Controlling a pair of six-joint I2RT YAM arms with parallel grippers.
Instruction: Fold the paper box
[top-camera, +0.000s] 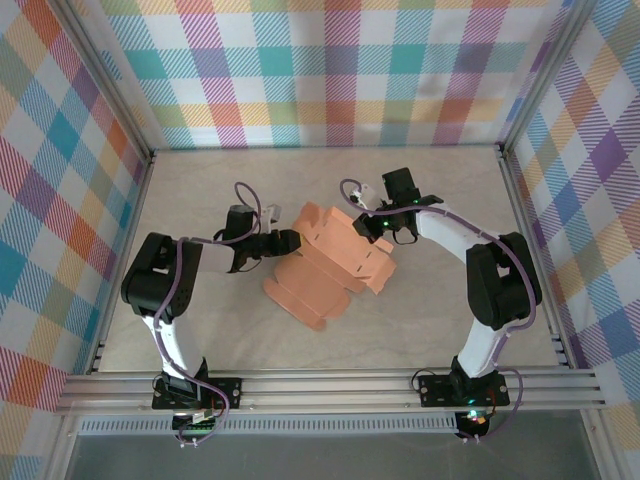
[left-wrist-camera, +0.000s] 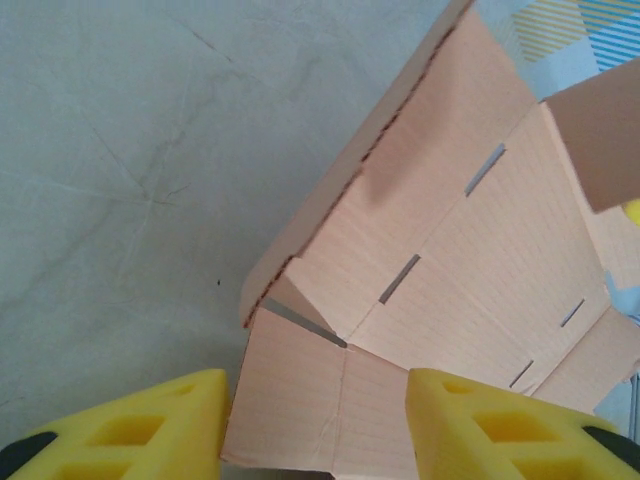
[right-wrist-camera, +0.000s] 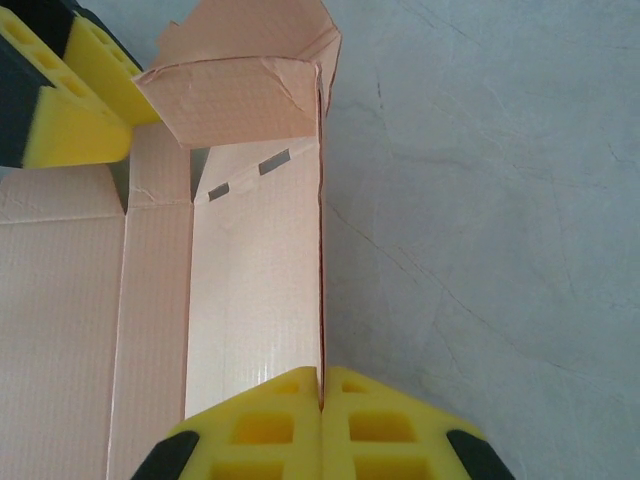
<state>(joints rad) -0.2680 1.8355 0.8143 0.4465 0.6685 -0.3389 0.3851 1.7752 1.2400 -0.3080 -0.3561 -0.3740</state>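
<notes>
The paper box (top-camera: 330, 262) is salmon-orange card lying part-folded in the middle of the table, with slots and flaps standing up. My left gripper (top-camera: 291, 240) is at its left edge. In the left wrist view its yellow fingers (left-wrist-camera: 150, 425) stand apart on either side of a creased corner flap (left-wrist-camera: 320, 390), close to both flap edges. My right gripper (top-camera: 386, 228) is at the box's far right side. In the right wrist view that gripper (right-wrist-camera: 322, 388) is shut on the thin upright side wall (right-wrist-camera: 255, 280). A left finger (right-wrist-camera: 70, 120) shows beside a bent end flap (right-wrist-camera: 235, 100).
Pale marbled tabletop (top-camera: 200, 330) lies all round the box. Checked cloth walls (top-camera: 330, 70) close the back and both sides. An aluminium rail (top-camera: 330, 385) runs along the near edge by the arm bases.
</notes>
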